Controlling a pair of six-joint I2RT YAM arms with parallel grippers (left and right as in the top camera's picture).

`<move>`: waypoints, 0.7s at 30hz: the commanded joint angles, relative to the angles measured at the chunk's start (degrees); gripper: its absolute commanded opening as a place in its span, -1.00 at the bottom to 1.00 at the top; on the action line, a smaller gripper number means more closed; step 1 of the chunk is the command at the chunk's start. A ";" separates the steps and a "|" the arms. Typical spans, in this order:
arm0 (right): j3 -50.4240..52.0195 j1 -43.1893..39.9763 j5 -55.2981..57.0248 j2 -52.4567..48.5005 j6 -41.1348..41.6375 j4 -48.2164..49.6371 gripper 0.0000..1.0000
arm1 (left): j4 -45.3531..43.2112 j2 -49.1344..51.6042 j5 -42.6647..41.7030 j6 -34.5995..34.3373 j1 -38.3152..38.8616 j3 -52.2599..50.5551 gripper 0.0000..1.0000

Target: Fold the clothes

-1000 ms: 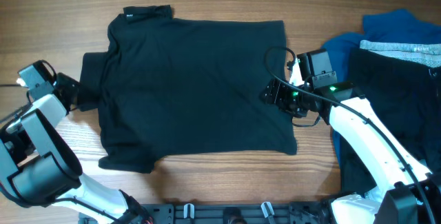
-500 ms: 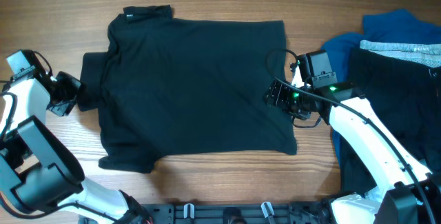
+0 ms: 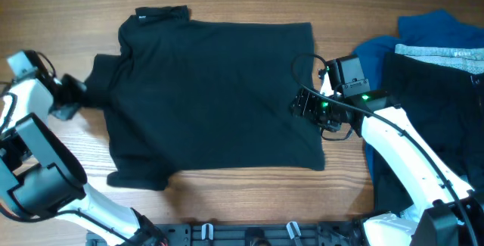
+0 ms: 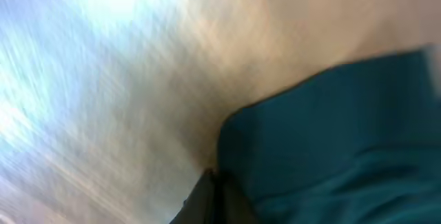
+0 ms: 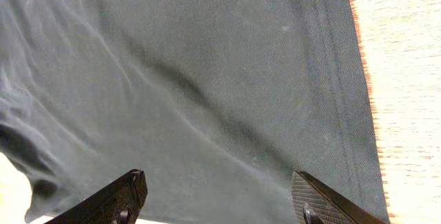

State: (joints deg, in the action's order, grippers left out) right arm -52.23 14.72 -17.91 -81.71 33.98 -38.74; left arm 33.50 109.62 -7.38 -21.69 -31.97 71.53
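Overhead view, left to right: left gripper sits at the table's left edge, jaws closed, and looks pinched on the tip of the left sleeve of the black short-sleeved collared shirt. The left wrist view is motion-blurred but shows dark cloth right at the fingertips. The shirt lies spread flat mid-table on the light wooden table, collar at the upper left. Right gripper hangs over the shirt's right side near the hem, jaws wide apart, holding nothing. Bright blue garment and black garment with grey waistband are heaped at the far right, apart from the shirt. The step looks like pulling the sleeve outward to the left. To do it well, keep the pinch tight, lift the sleeve only a little, and draw it outward, away from the body. Lay it down flat before letting go. Tug gently or the body will drag and wrinkle. The right gripper could press near the hem to anchor the cloth. Compared with a second ago, the left arm has turned at the wrist and shifted slightly inward. The sleeve, which lay flat and squarish, is now drawn into a point toward the gripper. The right arm has barely shifted, and the shirt body and side garments are unchanged.
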 commanded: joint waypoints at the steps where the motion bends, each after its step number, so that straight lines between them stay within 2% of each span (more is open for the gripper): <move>1: -1.03 -0.17 1.03 0.55 -0.79 -0.04 0.45 | -4.15 0.22 3.56 0.52 -1.01 4.61 -0.92; 3: -1.03 -0.17 1.11 0.55 -0.79 -0.04 0.46 | -6.12 0.22 4.02 0.72 -1.01 4.61 -0.89; 4: -1.03 -0.17 1.31 0.55 -0.83 -0.04 0.47 | -5.90 0.22 4.02 0.72 -1.01 4.61 -0.70; 6: -1.03 -0.17 3.52 0.55 -0.85 -0.09 0.55 | -4.28 0.22 4.07 0.74 -1.05 4.61 -0.14; 7: -1.03 -0.17 5.31 0.55 -0.85 -0.17 0.59 | -3.19 0.20 4.02 0.70 -1.36 4.61 0.01; 8: -1.03 -0.17 6.34 0.55 -0.79 -0.52 0.61 | -2.47 -0.04 4.02 0.70 -1.68 4.61 0.04; 11: -1.01 -0.17 12.66 -0.09 6.10 -6.82 0.66 | 0.52 -3.50 2.51 0.70 -2.78 4.61 0.02; 13: -0.20 -0.17 7.37 -2.67 6.49 -9.92 0.64 | 3.28 -9.49 1.18 0.72 -2.82 4.61 -0.01; 17: 3.80 0.00 -1.73 -8.74 4.76 -13.00 0.34 | 13.99 -23.87 -0.31 0.63 -2.67 4.61 0.11; 19: 7.41 0.83 -4.79 -10.99 2.34 -11.23 0.19 | 20.02 -28.24 -0.31 0.61 -2.67 4.61 0.18; 21: 9.84 2.03 -6.01 -12.02 1.99 -9.18 0.19 | 23.93 -29.33 -0.31 0.31 -2.67 4.61 0.22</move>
State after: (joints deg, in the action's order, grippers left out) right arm -44.95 15.27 -19.64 -92.12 37.43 -49.39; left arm 54.39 81.19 -6.94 -21.52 -34.57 75.90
